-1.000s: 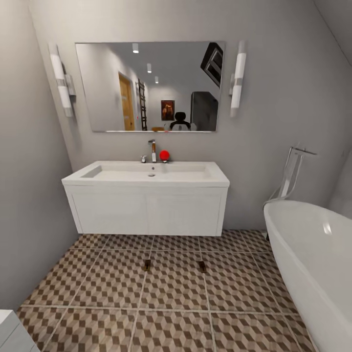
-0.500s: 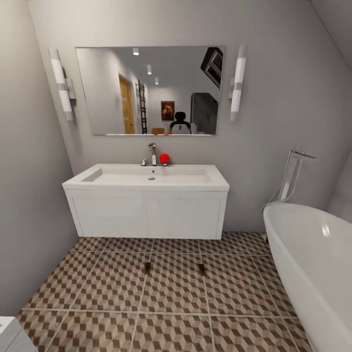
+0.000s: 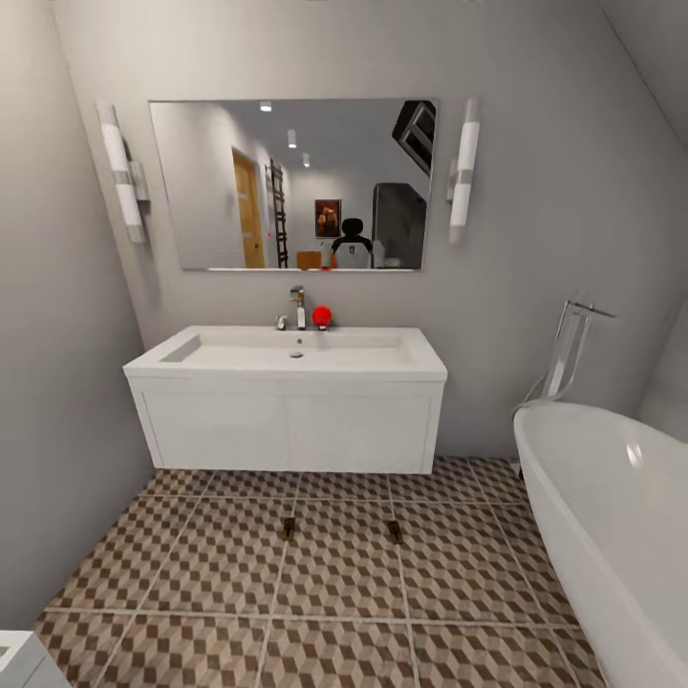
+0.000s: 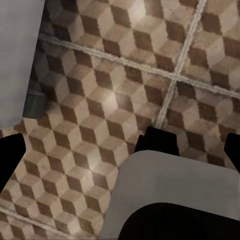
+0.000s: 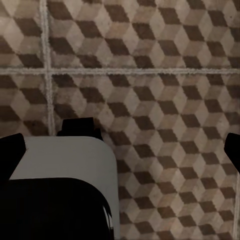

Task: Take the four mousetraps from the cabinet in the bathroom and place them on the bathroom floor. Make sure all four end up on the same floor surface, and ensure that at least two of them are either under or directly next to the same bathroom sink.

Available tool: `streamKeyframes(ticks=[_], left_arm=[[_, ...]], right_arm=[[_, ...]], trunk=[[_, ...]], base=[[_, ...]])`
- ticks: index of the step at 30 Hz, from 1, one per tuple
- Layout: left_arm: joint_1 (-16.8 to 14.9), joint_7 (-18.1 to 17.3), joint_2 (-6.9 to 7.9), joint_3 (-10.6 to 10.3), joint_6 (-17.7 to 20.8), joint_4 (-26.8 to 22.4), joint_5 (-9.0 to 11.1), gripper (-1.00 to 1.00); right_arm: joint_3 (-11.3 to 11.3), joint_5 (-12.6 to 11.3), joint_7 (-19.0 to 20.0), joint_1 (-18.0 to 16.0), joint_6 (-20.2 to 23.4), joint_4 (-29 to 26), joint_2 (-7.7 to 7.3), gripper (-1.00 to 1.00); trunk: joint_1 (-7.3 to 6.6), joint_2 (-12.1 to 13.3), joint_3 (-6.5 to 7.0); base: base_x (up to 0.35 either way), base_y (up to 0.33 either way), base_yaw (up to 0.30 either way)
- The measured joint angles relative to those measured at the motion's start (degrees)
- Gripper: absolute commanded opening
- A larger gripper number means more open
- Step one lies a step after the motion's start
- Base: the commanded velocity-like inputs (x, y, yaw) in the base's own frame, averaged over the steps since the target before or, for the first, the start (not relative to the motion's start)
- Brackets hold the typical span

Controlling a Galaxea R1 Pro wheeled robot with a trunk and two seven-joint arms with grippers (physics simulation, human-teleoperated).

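Left pincer point(image 4: 120, 145): I see its dark fingertips at the two sides of the left wrist view, spread wide with nothing between them, hanging over the bathroom floor point(image 4: 100, 75); empty, which I take to mean it is between carries.
Right pincer point(image 5: 120, 145): likewise spread and empty above the tiles, fingertips wide apart at the edges of the right wrist view.
Cabinet point(image 3: 19, 659): a white corner low at my left, near the base.
Mousetraps: two small dark-and-tan pieces, one point(image 3: 288, 526) and the other point(image 3: 394, 530), lie on the tiles just in front of the vanity; too small to be sure, but I judge them placed there to satisfy the sink condition.
Bathtub point(image 3: 612, 516): white, along my right.
Sink point(image 3: 287, 355): white basin on the wall-hung vanity, straight ahead, chrome tap point(image 3: 299, 306) and a red ball point(image 3: 321, 316) at its back.
Mirror point(image 3: 291, 183): above, reflecting my rig in the room.
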Motion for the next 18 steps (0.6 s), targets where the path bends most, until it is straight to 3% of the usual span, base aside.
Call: streamKeyframes(ticks=[18], left_arm=[[0.29,-0.01,0.12,0.00,-2.04,0.00,0.16,1.00]], right_arm=[[0.00,0.00,0.23,0.05,-0.05,0.02,0.03,1.00]], trunk=[[-3.95,7.22,3.23]], base=[[0.000,0.000,0.000]])
